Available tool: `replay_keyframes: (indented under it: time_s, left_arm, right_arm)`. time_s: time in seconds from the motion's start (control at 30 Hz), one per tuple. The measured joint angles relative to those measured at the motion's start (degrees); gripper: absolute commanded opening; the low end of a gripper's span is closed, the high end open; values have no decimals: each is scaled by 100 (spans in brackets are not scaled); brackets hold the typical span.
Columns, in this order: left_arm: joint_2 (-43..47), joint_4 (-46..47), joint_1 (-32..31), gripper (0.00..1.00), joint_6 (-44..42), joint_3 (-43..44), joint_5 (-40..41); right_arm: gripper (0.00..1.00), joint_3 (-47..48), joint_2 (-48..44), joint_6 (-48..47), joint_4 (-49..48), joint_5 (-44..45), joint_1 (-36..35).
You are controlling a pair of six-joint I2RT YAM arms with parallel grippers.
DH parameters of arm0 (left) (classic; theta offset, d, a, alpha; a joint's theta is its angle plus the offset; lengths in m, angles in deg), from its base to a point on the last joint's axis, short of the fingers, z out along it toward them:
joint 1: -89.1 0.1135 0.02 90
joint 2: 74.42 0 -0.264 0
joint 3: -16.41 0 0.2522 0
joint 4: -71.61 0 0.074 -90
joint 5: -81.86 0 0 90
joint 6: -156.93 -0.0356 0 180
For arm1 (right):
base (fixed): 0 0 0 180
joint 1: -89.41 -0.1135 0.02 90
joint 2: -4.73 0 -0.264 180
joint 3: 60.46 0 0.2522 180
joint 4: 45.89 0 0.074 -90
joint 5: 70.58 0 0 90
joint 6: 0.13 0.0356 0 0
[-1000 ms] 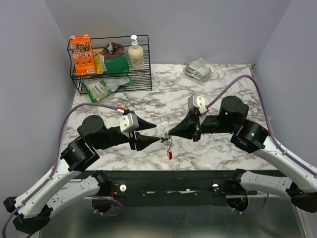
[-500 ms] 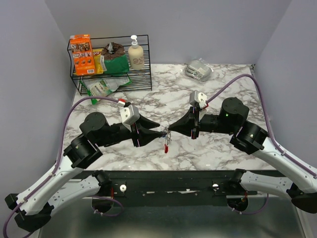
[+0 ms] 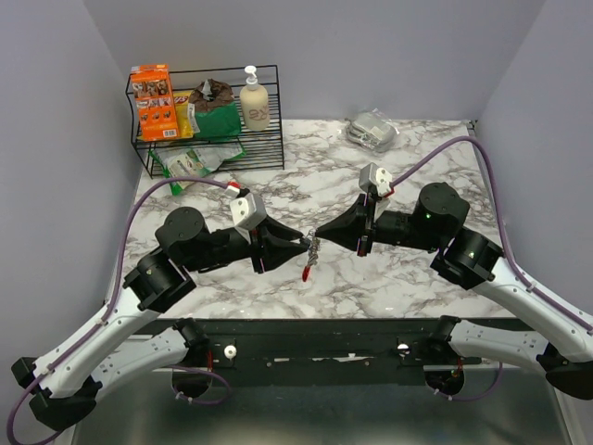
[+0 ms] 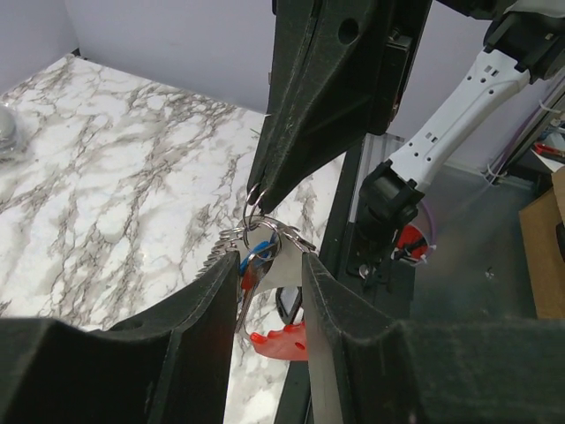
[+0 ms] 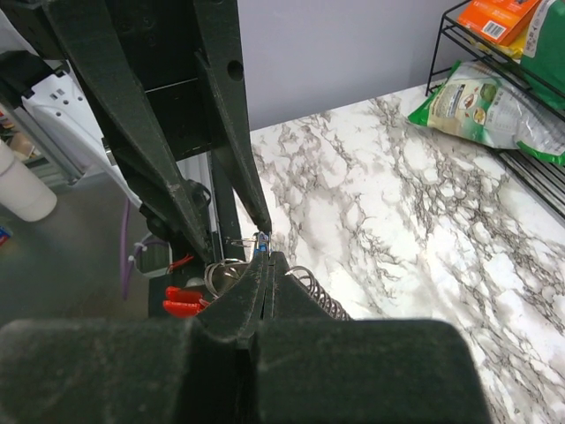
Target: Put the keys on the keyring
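Lifted and carried a little farther from the near edge over the past second, one keyring (image 3: 313, 248) hangs above the marbled counter (image 3: 408, 278) from the right pincer (image 3: 316, 234). That pincer's two fingers are pressed together on a small ring at the top, and the single red clip (image 3: 305, 273) dangles lowest. Meeting it tip to tip, the left pincer (image 3: 303, 243) holds its two fingers apart either side of the bunched keys (image 4: 256, 256), one of them blue-headed and the silver ones too tangled to count, while one wire rack (image 3: 264, 153) stands at the far left.
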Motion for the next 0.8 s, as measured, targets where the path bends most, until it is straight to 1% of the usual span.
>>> replay_keyframes:
  time_s: [0.2, 0.33, 0.4, 0.43, 0.5, 0.53, 0.6, 0.63, 0.8]
  left_arm:
    - [-68, 129, -42, 38, 81, -2, 127]
    - [-109, 210, -52, 39, 114, -4, 201]
    - [-125, 232, -52, 38, 116, -4, 256]
    - [-129, 236, -57, 29, 116, -4, 278]
    - [-146, 236, -81, 23, 127, -4, 326]
    - [-160, 238, -94, 18, 131, -4, 337]
    - [-186, 243, -122, 10, 138, -4, 345]
    - [-210, 240, -138, 1, 144, -4, 345]
    - [-284, 225, -164, 0, 157, -4, 358]
  right_arm:
    - [0, -11, 0, 50, -35, 4, 0]
    - [0, -20, 0, 76, -39, 2, 0]
    - [0, -22, 0, 92, -39, 2, 0]
    - [0, -22, 0, 94, -39, 2, 0]
    - [0, -22, 0, 111, -39, 2, 0]
    - [0, -26, 0, 111, -39, 9, 0]
    - [0, -37, 0, 114, -42, 11, 0]
    - [0, -44, 0, 114, -39, 11, 0]
    - [0, -68, -13, 114, -48, 66, 11]
